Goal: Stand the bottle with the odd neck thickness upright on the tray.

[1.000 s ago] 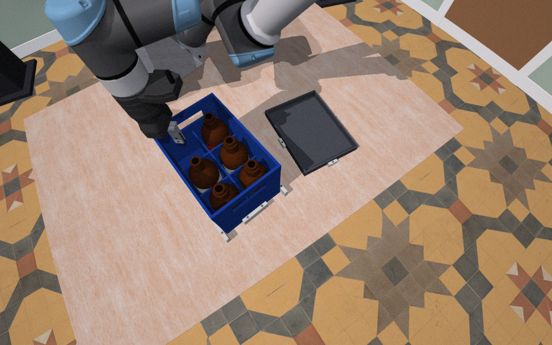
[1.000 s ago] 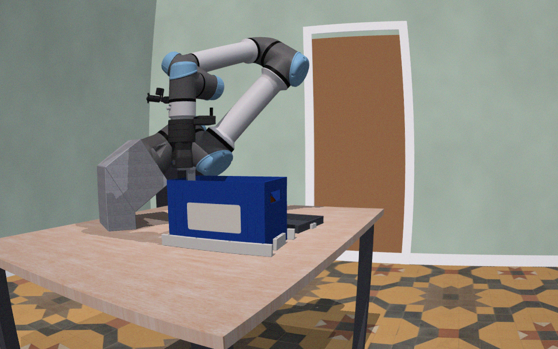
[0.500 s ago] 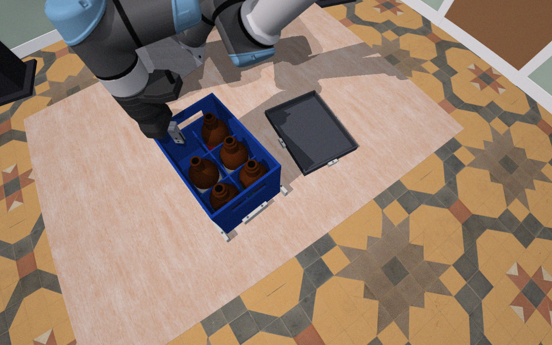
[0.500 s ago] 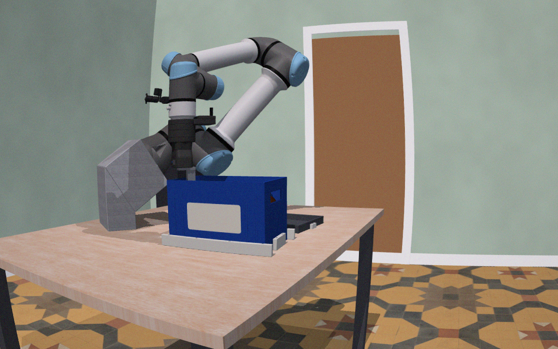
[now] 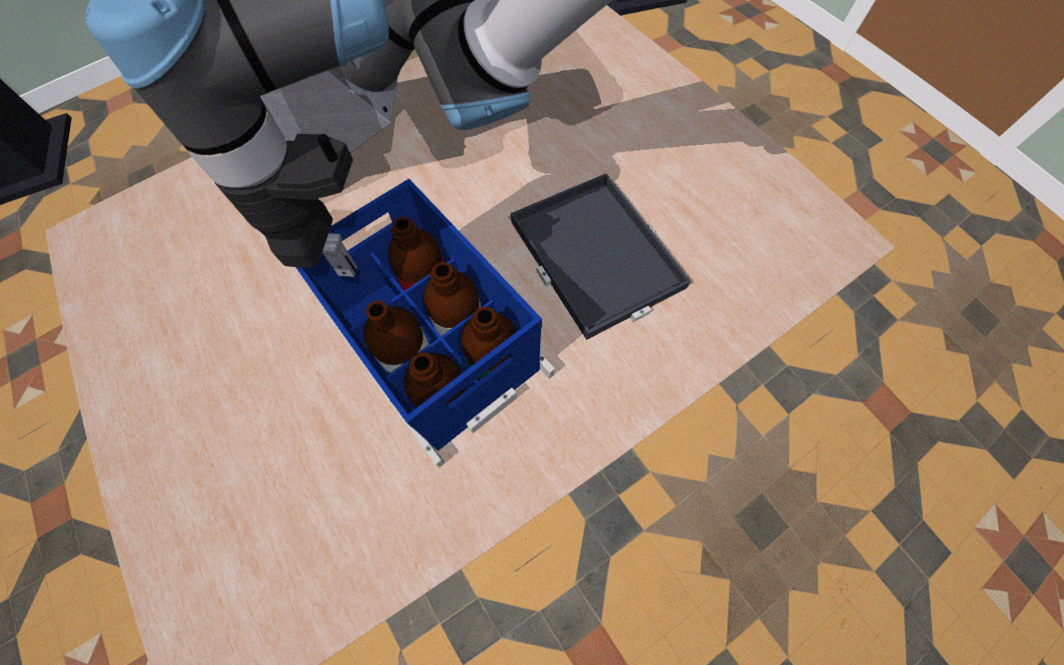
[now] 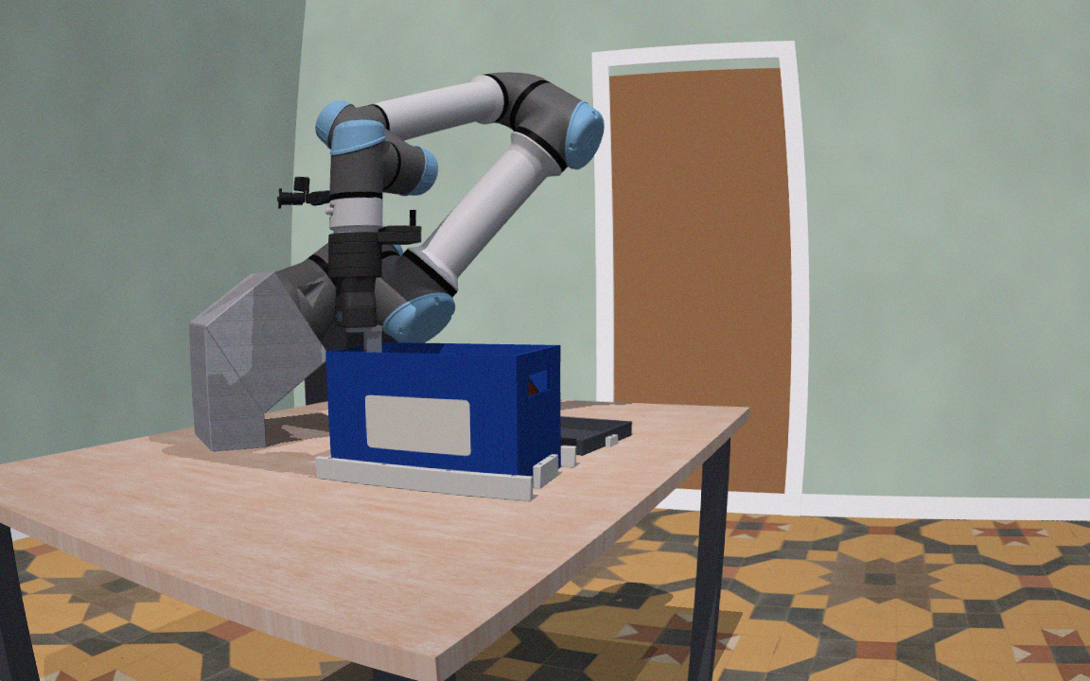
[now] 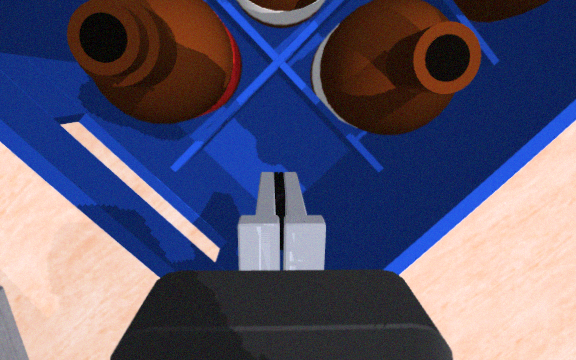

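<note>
Bottle with the different neck must be in the crate [image 5: 511, 368] [image 6: 489, 431] [image 7: 468, 206], because all five bottles stand there, but I cannot tell which one it is. One bottle with a red band [image 5: 414, 252] [image 7: 168, 75] is near the upper end of the crate in the top view; another bottle with a white band [image 5: 392, 331] [image 7: 388, 75] is at the upper right of the wrist view. Their necks are seen from different angles, so the eye compares them badly.

The fingers [image 5: 343, 269] [image 6: 373, 342] are clenched on nothing, above the free compartment. To do the step well, I think they should first open, come straight over one neck and close softly just below its opening, at the same height for every bottle. The width at which they stop could then show the odd one. An off-centre grip may tilt a bottle or drag the loose crate.

The tray [image 5: 602, 247] [image 6: 595, 427] carries no bottle and lies right of the crate on the table [image 5: 230, 371] [image 6: 278, 542] [image 7: 543, 225].
</note>
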`<state>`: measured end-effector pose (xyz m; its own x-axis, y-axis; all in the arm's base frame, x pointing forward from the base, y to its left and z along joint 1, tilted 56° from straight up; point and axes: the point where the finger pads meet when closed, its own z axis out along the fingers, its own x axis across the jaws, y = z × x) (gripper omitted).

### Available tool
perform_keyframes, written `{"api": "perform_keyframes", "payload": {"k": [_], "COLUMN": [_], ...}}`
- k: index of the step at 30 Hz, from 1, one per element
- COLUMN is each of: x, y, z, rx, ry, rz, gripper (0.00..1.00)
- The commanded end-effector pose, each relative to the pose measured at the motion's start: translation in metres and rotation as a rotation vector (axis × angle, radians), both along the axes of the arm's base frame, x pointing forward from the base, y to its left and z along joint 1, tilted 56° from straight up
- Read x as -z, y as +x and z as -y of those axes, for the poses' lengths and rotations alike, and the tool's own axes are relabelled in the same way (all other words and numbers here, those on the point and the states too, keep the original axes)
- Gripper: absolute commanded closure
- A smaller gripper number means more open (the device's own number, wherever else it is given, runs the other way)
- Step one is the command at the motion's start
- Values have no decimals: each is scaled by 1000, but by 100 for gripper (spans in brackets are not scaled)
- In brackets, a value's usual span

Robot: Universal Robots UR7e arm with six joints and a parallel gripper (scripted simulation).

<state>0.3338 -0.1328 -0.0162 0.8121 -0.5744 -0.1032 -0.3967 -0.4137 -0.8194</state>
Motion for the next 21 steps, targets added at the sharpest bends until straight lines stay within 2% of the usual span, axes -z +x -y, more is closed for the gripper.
{"api": "perform_keyframes", "payload": {"k": [1, 2, 21], "x": [0, 0, 0], "y": [0, 0, 0], "z": [1, 1, 1], "rx": [1, 1, 1], "ry": [-1, -1, -1], "rz": [0, 0, 0], "gripper": [100, 0, 0]}}
